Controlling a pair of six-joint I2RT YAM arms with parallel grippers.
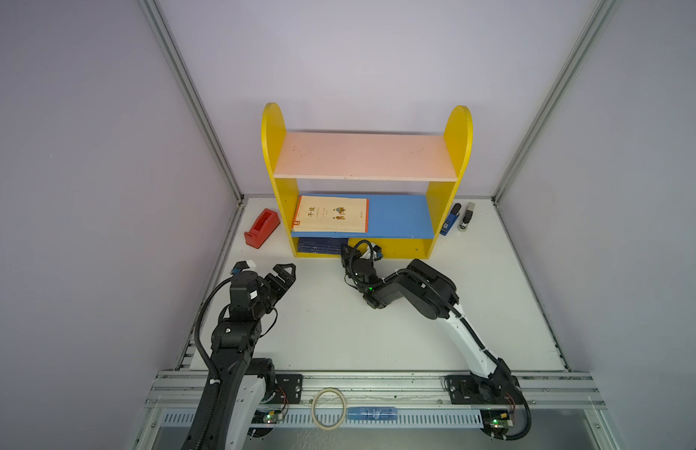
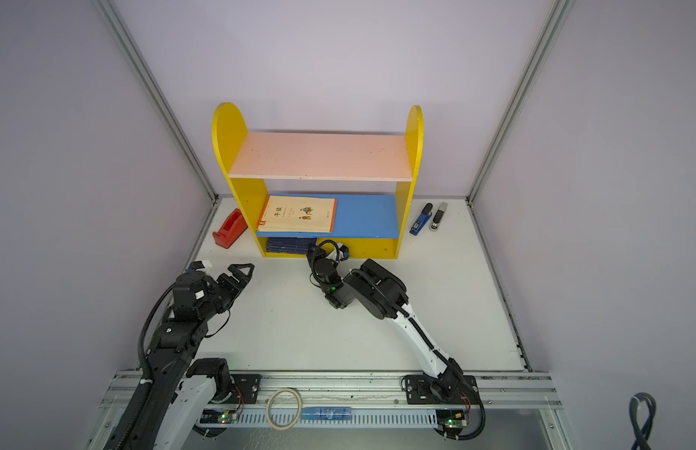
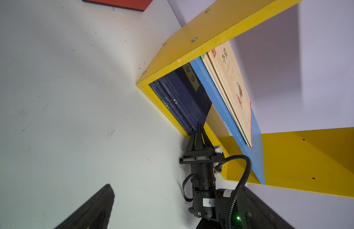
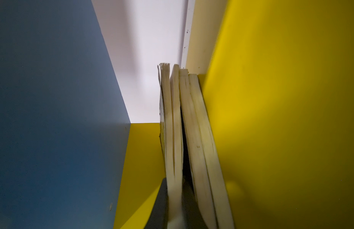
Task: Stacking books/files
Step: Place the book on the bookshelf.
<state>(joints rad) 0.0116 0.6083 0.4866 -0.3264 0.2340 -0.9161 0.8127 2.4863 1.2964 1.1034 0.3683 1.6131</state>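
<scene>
Cream books (image 1: 330, 214) lie stacked at the left end of the shelf unit's blue middle board. Navy books (image 1: 319, 246) with yellow title labels lie stacked below them on the bottom board, also in the left wrist view (image 3: 188, 99). My right gripper (image 1: 346, 249) reaches into the bottom compartment at the right edge of that stack. In the right wrist view the gripper (image 4: 175, 198) is shut on the page edge of the top navy book (image 4: 172, 138). My left gripper (image 1: 286, 272) hangs open over the table left of the shelf front, holding nothing.
The yellow shelf unit (image 1: 449, 195) stands at the back of the table, its pink top board (image 1: 362, 156) bare. A red tape dispenser (image 1: 261, 228) sits left of it. A blue stapler (image 1: 450, 220) and a grey one (image 1: 466, 217) lie to its right. A tape ring (image 1: 329, 408) rests on the front rail.
</scene>
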